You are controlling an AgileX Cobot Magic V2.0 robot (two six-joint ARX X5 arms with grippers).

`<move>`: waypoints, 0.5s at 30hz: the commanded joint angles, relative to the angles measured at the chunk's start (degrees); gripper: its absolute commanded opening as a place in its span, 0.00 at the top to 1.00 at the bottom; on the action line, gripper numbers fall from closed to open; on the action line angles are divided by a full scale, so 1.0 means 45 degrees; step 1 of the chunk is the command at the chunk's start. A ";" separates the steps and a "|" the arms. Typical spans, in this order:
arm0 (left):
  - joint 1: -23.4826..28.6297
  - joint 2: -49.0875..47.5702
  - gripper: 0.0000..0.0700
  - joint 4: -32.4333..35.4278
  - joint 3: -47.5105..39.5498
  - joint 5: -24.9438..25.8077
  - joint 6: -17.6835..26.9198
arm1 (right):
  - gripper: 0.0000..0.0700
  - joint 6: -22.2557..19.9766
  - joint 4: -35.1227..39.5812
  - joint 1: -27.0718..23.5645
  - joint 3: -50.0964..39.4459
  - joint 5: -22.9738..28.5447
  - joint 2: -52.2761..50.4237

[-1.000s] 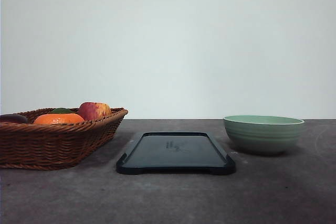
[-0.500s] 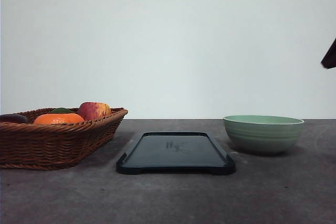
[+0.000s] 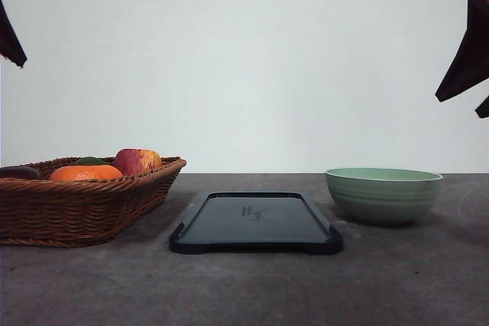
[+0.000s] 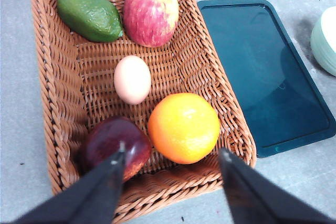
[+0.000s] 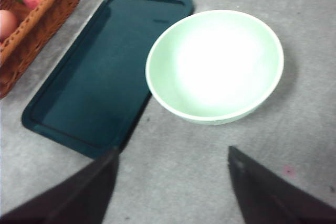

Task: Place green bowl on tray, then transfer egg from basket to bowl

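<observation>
One egg (image 4: 132,79) upright-lengthwise in basket (image 4: 52,103), long axis toward apple (image 4: 150,14)

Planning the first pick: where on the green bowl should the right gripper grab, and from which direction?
Probably the rim of the green bowl, approached from above with the right gripper: one finger inside, one outside. The bowl sits upright and empty beside the tray, its body looks too wide to span, and the thin rim is exposed all round.

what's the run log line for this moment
phase: approach | left pincer: open above basket | right pincer: open above bowl | tray: bare | egg: in basket
</observation>
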 commanded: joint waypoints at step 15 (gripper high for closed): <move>-0.0019 0.0073 0.44 0.0071 0.0296 0.0063 -0.0510 | 0.37 0.1243 -0.3433 0.0024 0.4720 0.1979 0.3080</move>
